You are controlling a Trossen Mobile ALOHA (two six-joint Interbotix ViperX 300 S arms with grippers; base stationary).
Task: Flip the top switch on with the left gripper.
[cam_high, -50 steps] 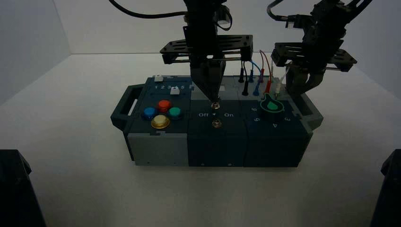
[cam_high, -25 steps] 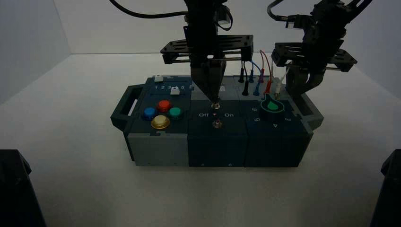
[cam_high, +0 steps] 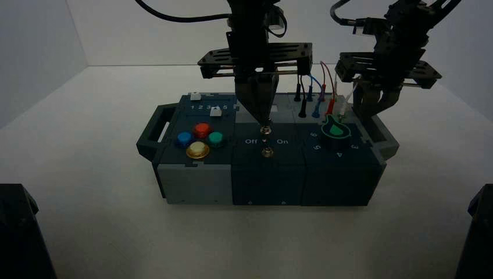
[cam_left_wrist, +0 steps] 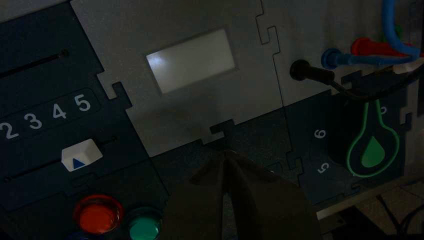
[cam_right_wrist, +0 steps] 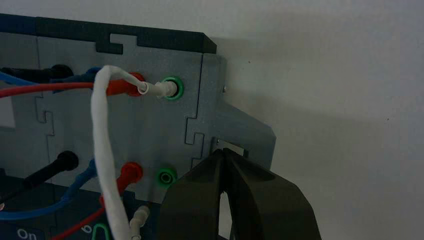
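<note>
- Left gripper (cam_high: 264,119) hangs point-down over the middle section of the box (cam_high: 192,183), its two dark fingers (cam_left_wrist: 200,200) pressed together into a narrow wedge with only a thin slit between them near the tips.
- Its tip sits right at the top switch (cam_high: 265,130), a tiny silvery toggle on the dark middle panel, just behind the "Off" and "On" lettering; whether tip and lever actually touch cannot be told.
- Nearer the front edge of the box, just in front of that lettering, stands the twin toggle (cam_high: 267,152), uncovered.
- On the left part of the box sit four push buttons: yellow (cam_high: 197,150) nearest the front, blue (cam_high: 184,138), green (cam_high: 215,138) and red (cam_high: 202,129) behind it.
- Behind the buttons, a white slider (cam_left_wrist: 81,154) with a blue triangle sits below the printed numbers, under about 4 to 5.
- On the right part, the green-topped knob (cam_high: 335,129) sits among printed numbers.
- Along the back edge, coloured wires (cam_high: 317,93) are plugged into a grey panel.
- Right gripper (cam_high: 372,107) hovers over the box's back right corner, beside the wires, its fingers (cam_right_wrist: 195,200) drawn nearly together, holding nothing.
</note>
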